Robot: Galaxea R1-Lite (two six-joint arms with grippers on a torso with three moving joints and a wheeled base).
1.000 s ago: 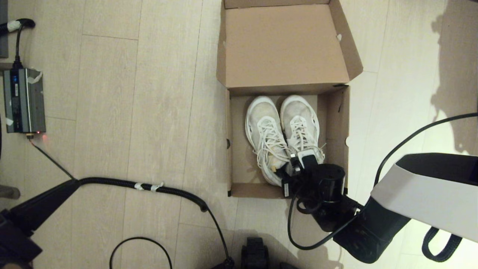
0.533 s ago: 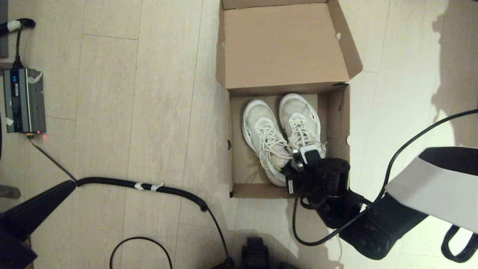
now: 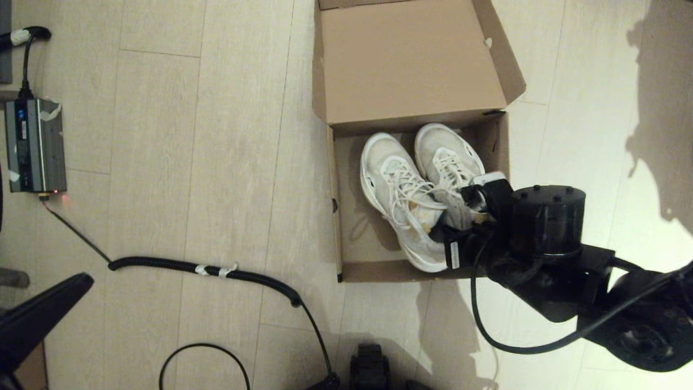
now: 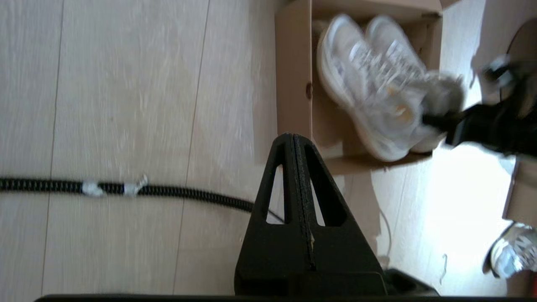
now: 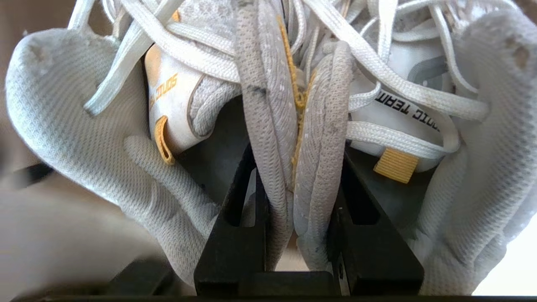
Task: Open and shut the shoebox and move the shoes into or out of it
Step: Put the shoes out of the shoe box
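The shoebox (image 3: 336, 216) stands open on the floor, its hinged lid (image 3: 411, 59) leaning back on the far side. Both white shoes (image 3: 411, 189) hang lifted and tilted over the box's right half, heels raised near its front right corner. My right gripper (image 3: 460, 219) is shut on the two inner heel collars (image 5: 293, 138), pinched together between its black fingers (image 5: 235, 218). In the left wrist view the shoes (image 4: 373, 88) show above the box (image 4: 293, 84). My left gripper (image 4: 295, 142) is shut on nothing, held above the floor at the near left.
A ribbed black cable (image 3: 216, 271) crosses the wooden floor left of the box. A grey power unit (image 3: 33, 145) sits at the far left. Another sneaker (image 4: 509, 251) lies on the floor by a cardboard edge in the left wrist view.
My right gripper has risen and moved right with both shoes, lifting their heels off the box floor. The left arm has hardly moved at the near left.
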